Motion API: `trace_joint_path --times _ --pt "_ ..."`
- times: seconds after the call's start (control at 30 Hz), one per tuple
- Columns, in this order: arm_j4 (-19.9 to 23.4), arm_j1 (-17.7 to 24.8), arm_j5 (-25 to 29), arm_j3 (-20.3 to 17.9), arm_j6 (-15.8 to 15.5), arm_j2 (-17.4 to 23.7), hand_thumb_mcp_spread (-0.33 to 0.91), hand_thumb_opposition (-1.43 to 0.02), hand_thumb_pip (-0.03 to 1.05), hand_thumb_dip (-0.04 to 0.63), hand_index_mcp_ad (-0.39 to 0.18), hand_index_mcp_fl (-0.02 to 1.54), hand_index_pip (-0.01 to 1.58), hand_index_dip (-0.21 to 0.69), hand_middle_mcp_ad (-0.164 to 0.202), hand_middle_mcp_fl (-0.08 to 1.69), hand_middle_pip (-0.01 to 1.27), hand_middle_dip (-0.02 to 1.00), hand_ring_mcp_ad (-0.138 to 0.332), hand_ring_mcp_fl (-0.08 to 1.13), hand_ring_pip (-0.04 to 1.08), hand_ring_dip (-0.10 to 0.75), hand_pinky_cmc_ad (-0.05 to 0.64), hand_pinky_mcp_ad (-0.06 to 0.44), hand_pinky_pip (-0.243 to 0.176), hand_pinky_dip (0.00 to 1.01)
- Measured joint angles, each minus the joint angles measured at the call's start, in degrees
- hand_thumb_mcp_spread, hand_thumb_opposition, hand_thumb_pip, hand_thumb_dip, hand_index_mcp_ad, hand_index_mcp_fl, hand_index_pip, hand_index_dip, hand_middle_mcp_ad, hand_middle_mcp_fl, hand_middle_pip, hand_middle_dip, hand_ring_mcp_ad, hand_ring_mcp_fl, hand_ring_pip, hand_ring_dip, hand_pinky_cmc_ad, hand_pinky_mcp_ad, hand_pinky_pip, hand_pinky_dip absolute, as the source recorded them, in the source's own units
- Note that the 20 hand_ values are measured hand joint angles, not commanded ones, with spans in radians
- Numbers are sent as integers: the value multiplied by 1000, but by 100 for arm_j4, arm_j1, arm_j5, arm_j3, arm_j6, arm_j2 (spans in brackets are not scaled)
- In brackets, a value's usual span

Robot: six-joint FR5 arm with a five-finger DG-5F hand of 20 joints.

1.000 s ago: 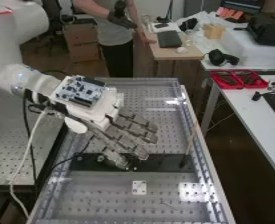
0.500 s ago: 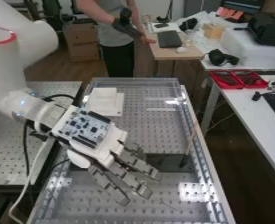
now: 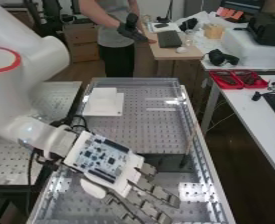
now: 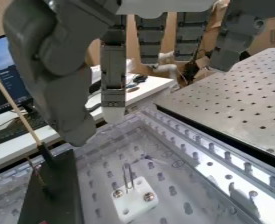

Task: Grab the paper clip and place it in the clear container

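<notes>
And here we are at the reach: the hand (image 3: 132, 173) is out over the near part of the perforated plate (image 3: 131, 132), and its fingers (image 4: 151, 45) hang fairly straight and spread, gaps between them, nothing pinched. The thumb (image 4: 71, 112) stands off to one side, apart from the rest. Now the target: a wire paper clip (image 4: 128, 176), standing upright, its narrow loop rising from a small white block (image 4: 134, 201) with two screws (image 4: 149, 196) in its face. Here's the relation that matters: the clip lies out beyond the fingertips, nearer the thumb and the finger beside it than the outer fingers, its long axis pointing up away from the block. So the approach looks to be the step in hand, with the grasp not yet made. The next move calls for carrying that thumb-and-finger pair onward and down until they straddle the loop, then closing across its thin wire. How much drop remains is hard to judge from this slant, so a gentle descent seems wise. Come in too deep and the tips could hit the block; too shallow and they might knock the clip over. Watch the thumb side too, with the dark slab (image 4: 54, 190) and wooden stick (image 4: 13, 105) close by. Delivery to the clear container is all to play for.
</notes>
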Motion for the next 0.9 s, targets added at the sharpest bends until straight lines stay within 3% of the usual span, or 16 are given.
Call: trace_joint_path --times 0.27,0.9 --pt "-96 -214 -510 391 -165 -343 426 -846 632 269 -94 169 1459 143 65 -9 138 140 145 0 84 66 332 278 -94 223" --pt "178 -291 -771 424 -308 -569 452 -864 630 269 -119 232 1508 159 68 -5 138 155 147 0 79 72 328 278 -91 194"
